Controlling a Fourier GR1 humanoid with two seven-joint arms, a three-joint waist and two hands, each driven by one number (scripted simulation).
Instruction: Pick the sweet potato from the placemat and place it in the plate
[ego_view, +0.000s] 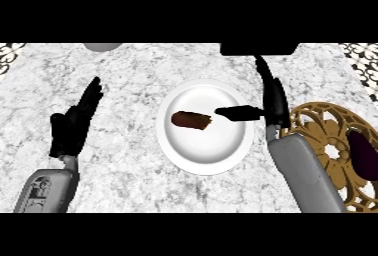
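On the white plate (207, 150), slightly toward nine o'clock of its centre, lies the sweet potato (191, 120), a short brown piece resting flat on the plate's surface with its cut end facing three o'clock. Just at three o'clock of it sits the thumb of the right robot hand (275, 107), pointing toward the sweet potato with a narrow gap between them, so nothing touches it. That robot hand is released: its fingers run straight toward twelve o'clock along the plate's three o'clock rim, holding nothing, and its grey forearm comes in from five o'clock of the plate. The plate itself stands in the middle of the marbled grey worktop (140, 190). At three to four o'clock of the plate, partly under the right forearm, lies the round golden openwork placemat (328, 127), and on its far side, near the view's edge, rests a dark purple object (363, 155) that I cannot identify. Well apart at nine o'clock of the plate, the left robot hand (72, 127) rests with its fingers straight and relaxed, pointing toward twelve o'clock, grasping nothing. At eleven o'clock, by the worktop's far edge, part of a grey rounded object (102, 46) shows
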